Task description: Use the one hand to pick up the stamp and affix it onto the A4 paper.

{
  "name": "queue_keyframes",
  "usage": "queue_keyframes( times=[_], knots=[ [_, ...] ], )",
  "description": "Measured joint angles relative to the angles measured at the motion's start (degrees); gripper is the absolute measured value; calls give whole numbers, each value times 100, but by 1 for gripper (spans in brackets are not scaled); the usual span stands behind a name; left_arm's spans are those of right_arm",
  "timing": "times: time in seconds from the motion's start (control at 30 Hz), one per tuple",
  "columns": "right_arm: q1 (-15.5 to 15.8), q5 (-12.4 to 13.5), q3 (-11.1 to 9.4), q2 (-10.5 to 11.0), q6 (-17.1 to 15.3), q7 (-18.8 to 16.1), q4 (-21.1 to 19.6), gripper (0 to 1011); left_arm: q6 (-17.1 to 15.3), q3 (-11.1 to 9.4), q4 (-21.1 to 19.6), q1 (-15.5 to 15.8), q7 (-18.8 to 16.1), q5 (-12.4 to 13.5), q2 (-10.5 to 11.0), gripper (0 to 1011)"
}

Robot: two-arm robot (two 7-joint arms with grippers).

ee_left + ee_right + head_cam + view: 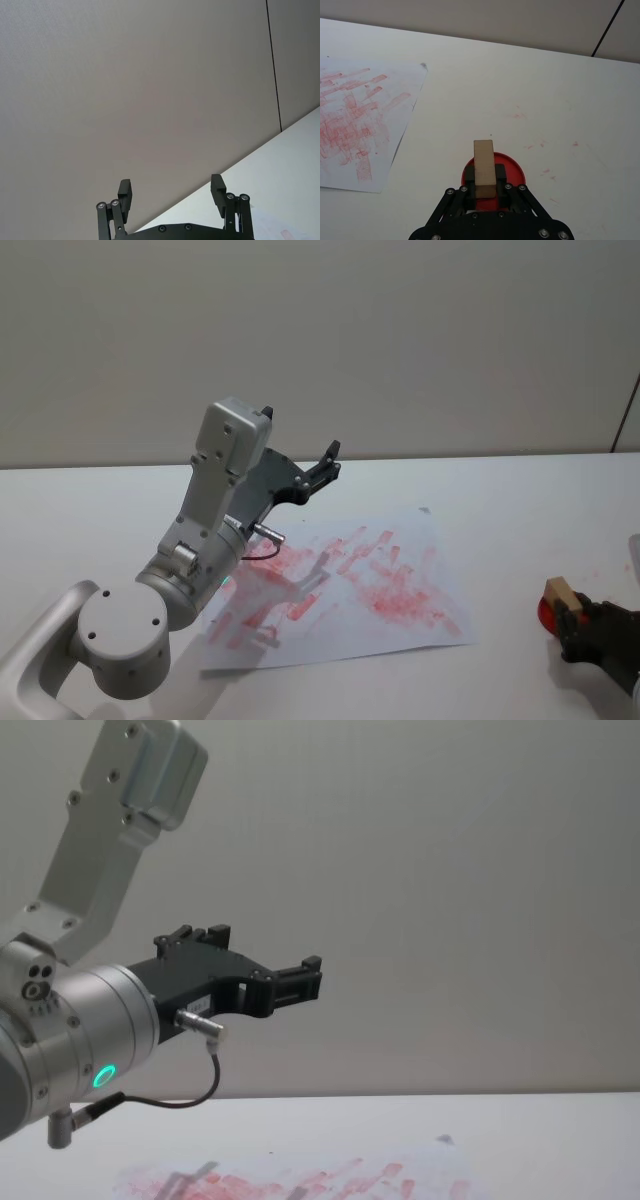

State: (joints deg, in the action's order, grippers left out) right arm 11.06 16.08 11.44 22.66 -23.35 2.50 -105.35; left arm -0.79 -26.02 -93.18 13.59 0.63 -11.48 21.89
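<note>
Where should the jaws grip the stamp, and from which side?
Pinch the stamp by its two flat side faces at the near end, coming along its length from the robot's side, as the right gripper does over the red ink pad; parallel faces seat the jaws squarely.

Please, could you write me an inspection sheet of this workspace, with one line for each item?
Surface: white table, with small red ink spots near the ink pad.
Job's things: stamp held over the round red ink pad; paper lying flat, covered with red marks.
Clutter: nothing seen.
Grippers: right gripper shut on the stamp; left gripper open, empty, raised in the air.
Cables: black cable loops under the left wrist, above the table.
Surroundings: plain wall behind the table.
</note>
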Motion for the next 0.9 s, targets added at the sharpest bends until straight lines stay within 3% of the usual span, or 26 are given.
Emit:
queue_keyframes(
  times=[0.43, 0.9],
  knots=[
    [-151, -192, -2, -29, 348, -268, 19, 213, 0, 0, 0, 0, 0, 0, 0, 1001],
    [-729, -402, 117, -273, 925, -1209, 312, 213, 0, 0, 0, 0, 0, 0, 0, 1001]
  ],
)
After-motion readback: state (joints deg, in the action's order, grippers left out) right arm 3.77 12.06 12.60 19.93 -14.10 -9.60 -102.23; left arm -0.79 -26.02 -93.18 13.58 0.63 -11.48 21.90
